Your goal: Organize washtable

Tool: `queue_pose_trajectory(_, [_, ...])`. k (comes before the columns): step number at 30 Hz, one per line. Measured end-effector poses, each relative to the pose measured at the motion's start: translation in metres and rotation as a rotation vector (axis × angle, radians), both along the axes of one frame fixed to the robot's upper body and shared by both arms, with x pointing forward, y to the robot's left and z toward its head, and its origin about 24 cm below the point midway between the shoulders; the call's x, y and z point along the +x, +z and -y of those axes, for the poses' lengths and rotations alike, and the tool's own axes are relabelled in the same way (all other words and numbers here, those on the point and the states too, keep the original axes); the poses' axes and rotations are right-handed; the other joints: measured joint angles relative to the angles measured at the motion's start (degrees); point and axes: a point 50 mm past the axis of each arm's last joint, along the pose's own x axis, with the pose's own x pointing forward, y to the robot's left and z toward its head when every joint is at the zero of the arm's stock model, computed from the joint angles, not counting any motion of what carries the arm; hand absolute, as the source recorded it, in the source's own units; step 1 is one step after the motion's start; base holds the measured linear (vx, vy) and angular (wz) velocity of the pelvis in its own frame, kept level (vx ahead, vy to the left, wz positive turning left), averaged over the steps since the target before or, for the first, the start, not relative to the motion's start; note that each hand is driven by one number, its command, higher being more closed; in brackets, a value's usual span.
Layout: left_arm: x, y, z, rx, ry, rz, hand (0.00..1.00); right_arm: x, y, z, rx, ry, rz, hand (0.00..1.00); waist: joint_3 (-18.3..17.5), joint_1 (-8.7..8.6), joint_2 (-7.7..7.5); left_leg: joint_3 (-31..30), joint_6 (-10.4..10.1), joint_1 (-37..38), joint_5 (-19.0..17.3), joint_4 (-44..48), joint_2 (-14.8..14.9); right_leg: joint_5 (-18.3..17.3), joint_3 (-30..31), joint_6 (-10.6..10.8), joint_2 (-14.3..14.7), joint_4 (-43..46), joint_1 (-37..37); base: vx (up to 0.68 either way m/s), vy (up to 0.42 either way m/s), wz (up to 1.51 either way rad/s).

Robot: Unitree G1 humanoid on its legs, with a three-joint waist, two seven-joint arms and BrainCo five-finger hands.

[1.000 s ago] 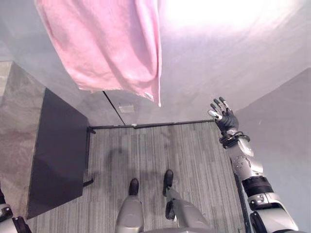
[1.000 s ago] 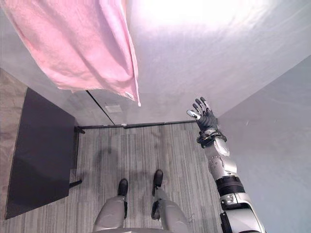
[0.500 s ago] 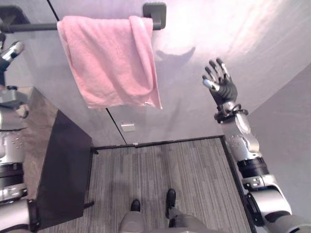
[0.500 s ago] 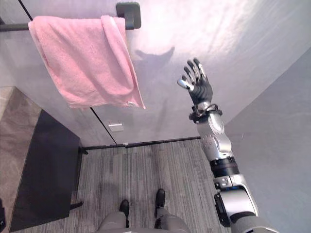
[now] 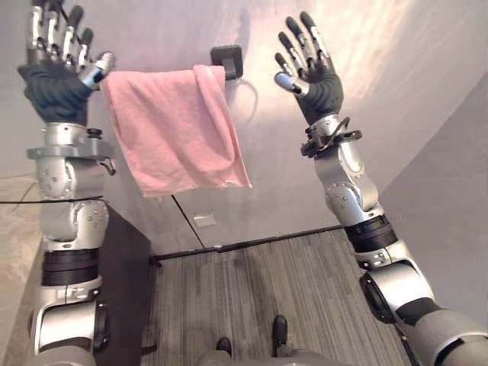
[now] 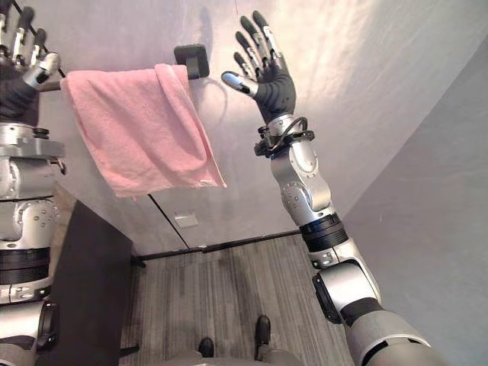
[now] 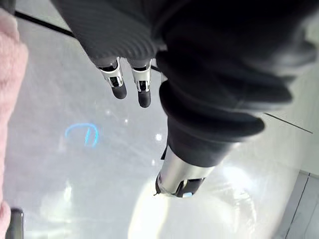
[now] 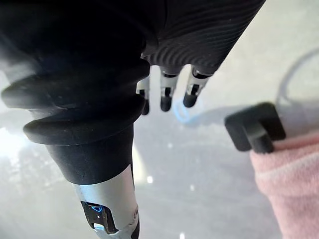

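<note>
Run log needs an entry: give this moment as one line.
pink towel: hangs draped on wall beside dark bracket | left hand: open, fingers up, left of towel | right hand: open, fingers up, right of bracket

A dark wall rail (image 6: 192,59) with a square end bracket carries a pink towel (image 5: 171,130), which is draped over it and hangs against the wall. Below, a dark-sided counter (image 5: 128,290) stands on grey striped floor (image 5: 305,282).
</note>
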Motion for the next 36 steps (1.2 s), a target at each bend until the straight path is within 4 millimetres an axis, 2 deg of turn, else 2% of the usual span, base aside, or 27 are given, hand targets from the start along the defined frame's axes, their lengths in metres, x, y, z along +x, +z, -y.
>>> queue_pose_trajectory(5, [0.005, -0.009, 0.015, 0.042, -0.094, -0.036, 0.00, -0.007, -0.004, -0.028, -0.069, 0.104, 0.012, 0.00, -0.23, -0.04, 0.15, 0.41, -0.23, 1.09, 1.10, -1.88, 0.06, -0.57, -0.22, 0.29, 0.07, -0.02, 0.17, 0.00, 0.056, 0.00])
queue_pose_trajectory(10, [0.011, -0.023, 0.036, 0.069, -0.198, -0.090, 0.00, -0.023, 0.005, -0.076, -0.135, 0.274, 0.073, 0.00, -0.24, -0.04, 0.16, 1.03, -0.45, 1.18, 1.23, -2.16, 0.43, -0.79, -0.01, 0.07, 0.42, -0.02, -0.21, 0.01, 0.050, -0.05])
queue_pose_trajectory(12, [0.012, -0.026, 0.039, 0.077, -0.215, -0.097, 0.00, -0.025, 0.002, -0.087, -0.161, 0.303, 0.065, 0.00, -0.26, -0.01, 0.14, 1.20, -0.47, 1.19, 1.22, -2.22, 0.51, -0.79, 0.21, 0.08, 0.48, -0.02, -0.35, 0.02, 0.050, -0.06])
queue_pose_trajectory(14, [0.013, -0.029, 0.043, 0.086, -0.229, -0.113, 0.00, -0.027, -0.002, -0.091, -0.188, 0.326, 0.068, 0.00, -0.26, 0.00, 0.13, 1.20, -0.49, 1.19, 1.19, -2.22, 0.50, -0.84, 0.21, 0.15, 0.47, -0.02, -0.34, 0.03, 0.068, -0.02])
queue_pose_trajectory(22, [0.018, -0.042, 0.035, 0.059, -0.206, -0.170, 0.00, -0.031, -0.013, -0.098, -0.285, 0.370, 0.064, 0.00, -0.23, 0.01, -0.33, 1.44, -0.48, -0.25, 1.17, -2.20, 0.48, -0.36, 0.54, -0.03, 0.52, -0.01, -1.80, 0.01, 0.069, -0.01])
queue_pose_trajectory(26, [0.022, -0.047, 0.029, 0.023, -0.173, -0.196, 0.00, -0.031, -0.010, -0.097, -0.294, 0.368, 0.076, 0.00, 0.51, 0.02, -1.52, 1.44, -0.47, -1.94, 1.17, -1.50, 0.46, 0.34, 0.73, -0.47, 0.56, 0.01, -3.13, 0.00, 0.073, -0.01])
queue_pose_trajectory(30, [0.022, -0.044, 0.024, -0.014, -0.149, -0.181, 0.00, -0.030, -0.007, -0.097, -0.295, 0.363, 0.087, 0.00, 1.85, 0.04, -2.74, 1.23, -0.47, -2.66, 1.16, -0.80, 0.49, 0.49, 0.62, -0.54, 0.54, 0.00, -3.43, -0.01, 0.065, 0.02])
queue_pose_trajectory(36, [0.019, -0.035, 0.012, -0.080, -0.117, -0.130, 0.00, -0.029, 0.002, -0.090, -0.263, 0.339, 0.106, 0.00, 4.19, 0.50, -2.78, 0.87, -0.49, -3.94, 1.17, -0.14, 0.50, -0.12, 0.13, 0.22, 0.42, -0.01, -4.30, 0.00, 0.078, 0.04])
